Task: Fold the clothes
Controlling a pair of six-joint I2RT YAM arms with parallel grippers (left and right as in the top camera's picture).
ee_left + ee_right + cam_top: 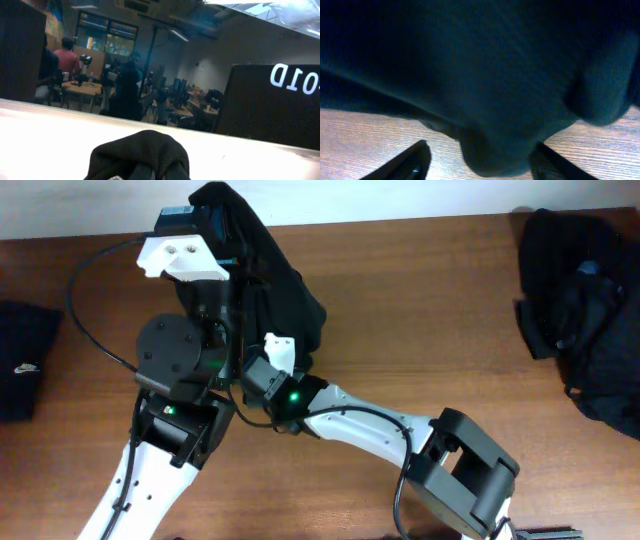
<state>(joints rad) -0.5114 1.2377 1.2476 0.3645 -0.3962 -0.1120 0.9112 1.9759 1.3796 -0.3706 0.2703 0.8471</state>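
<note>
A black garment (275,280) of the clothes hangs lifted above the wooden table (420,300), bunched into a long drooping fold. My left gripper (157,172) is shut on its top, and the cloth (140,150) drapes over the closed fingers. In the overhead view that gripper is hidden under the fabric beside its white wrist. My right gripper (480,165) stands open low at the garment's bottom end (300,345). A rounded lobe of dark cloth (485,150) hangs between its two spread fingers (407,162) without being pinched.
A heap of more black clothes (585,310) lies at the table's right edge. A folded black piece with a small white logo (20,365) sits at the left edge. Both arms cross the front middle of the table.
</note>
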